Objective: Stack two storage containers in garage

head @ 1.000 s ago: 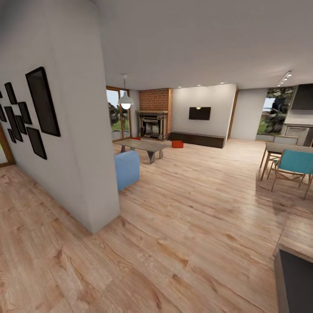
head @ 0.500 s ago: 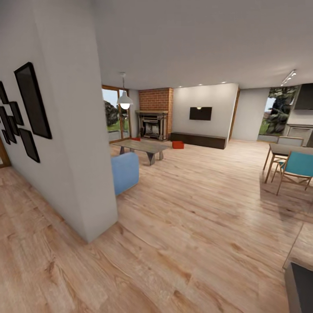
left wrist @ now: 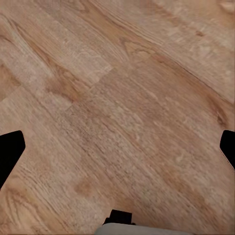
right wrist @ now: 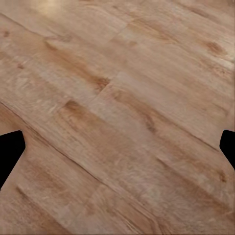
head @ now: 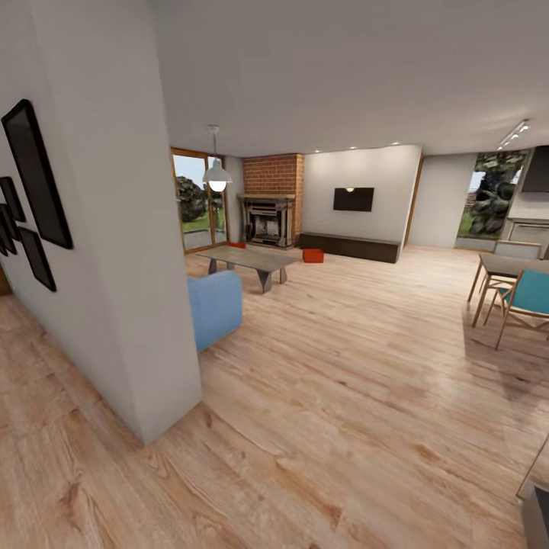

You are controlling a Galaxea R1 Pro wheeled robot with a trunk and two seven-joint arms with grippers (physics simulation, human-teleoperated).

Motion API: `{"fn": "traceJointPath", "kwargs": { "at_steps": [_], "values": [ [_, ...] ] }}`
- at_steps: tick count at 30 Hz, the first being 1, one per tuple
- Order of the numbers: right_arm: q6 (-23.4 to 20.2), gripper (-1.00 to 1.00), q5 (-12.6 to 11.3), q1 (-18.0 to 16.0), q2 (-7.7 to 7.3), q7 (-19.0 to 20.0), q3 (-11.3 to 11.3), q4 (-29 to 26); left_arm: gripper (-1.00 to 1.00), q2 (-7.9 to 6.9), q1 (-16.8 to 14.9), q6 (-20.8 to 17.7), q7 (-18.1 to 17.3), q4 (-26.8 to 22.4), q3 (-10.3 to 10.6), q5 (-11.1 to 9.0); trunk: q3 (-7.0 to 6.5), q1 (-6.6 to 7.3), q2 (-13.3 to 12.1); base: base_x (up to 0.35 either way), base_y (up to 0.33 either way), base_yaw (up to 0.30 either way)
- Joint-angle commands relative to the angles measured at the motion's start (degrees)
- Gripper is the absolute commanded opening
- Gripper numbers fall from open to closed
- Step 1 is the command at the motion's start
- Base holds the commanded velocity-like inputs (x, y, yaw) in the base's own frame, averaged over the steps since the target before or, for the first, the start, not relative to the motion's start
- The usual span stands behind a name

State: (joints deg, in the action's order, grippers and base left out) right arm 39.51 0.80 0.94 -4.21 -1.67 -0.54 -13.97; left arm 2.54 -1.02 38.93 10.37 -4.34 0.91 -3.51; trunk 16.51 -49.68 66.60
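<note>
head view looks into the living room (head: 320,252) over a light wood floor (head: 343,396). one storage container (head: 313,255), a small orange-red box, sits on the floor far away, a bit above the middle of the frame, just in front of the long dark cabinet (head: 351,245). a second bit of orange-red (head: 239,245) peeks out past the low grey table (head: 248,259), near the brick fireplace (head: 268,219). it is most likely the other storage container, but it is too small to be sure. a big white wall (head: 114,229) with black picture frames (head: 34,183) fills the left side of the frame. a blue sofa (head: 216,309) pokes out from behind it. a tv (head: 353,199) hangs on the far wall, and a white lamp (head: 217,179) hangs from the ceiling. a dining table with a blue chair (head: 526,297) is at the right edge.

left wrist view looks down at wood planks. the left gripper (left wrist: 117,147) has its two dark fingers (left wrist: 10,149) far apart at the side edges, so it is wide open and holds nothing. right wrist view shows the same: the right gripper (right wrist: 117,147) is spread wide and empty over the planks.

i think the robot is at the very first step, driving to the boxes. nothing is picked up yet. next it needs to roll across the room, go past the sofa and the low table without bumping them, and stop close to the box by the cabinet so an arm can reach down to it.
</note>
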Motion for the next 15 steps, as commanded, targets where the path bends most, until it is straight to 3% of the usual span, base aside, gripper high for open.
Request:
{"fn": "traceJointPath", "kwargs": {
  "at_steps": [1,15],
  "values": [
    [0.0,1.0,0.1,0.0,-0.01,-0.2,0.0,-0.1,1.0,0.01,0.0,0.2,0.0,0.0,0.1,-0.4,0.05,-0.04,0.0,0.325,0.0,0.0],
    [0.0,1.0,0.2,0.0,-0.01,-0.1,0.0,-0.1,1.0,-0.02,0.0,0.2,0.0,0.0,0.1,-0.4,0.05,-0.04,0.0,0.325,0.0,-0.004]
  ]
}}
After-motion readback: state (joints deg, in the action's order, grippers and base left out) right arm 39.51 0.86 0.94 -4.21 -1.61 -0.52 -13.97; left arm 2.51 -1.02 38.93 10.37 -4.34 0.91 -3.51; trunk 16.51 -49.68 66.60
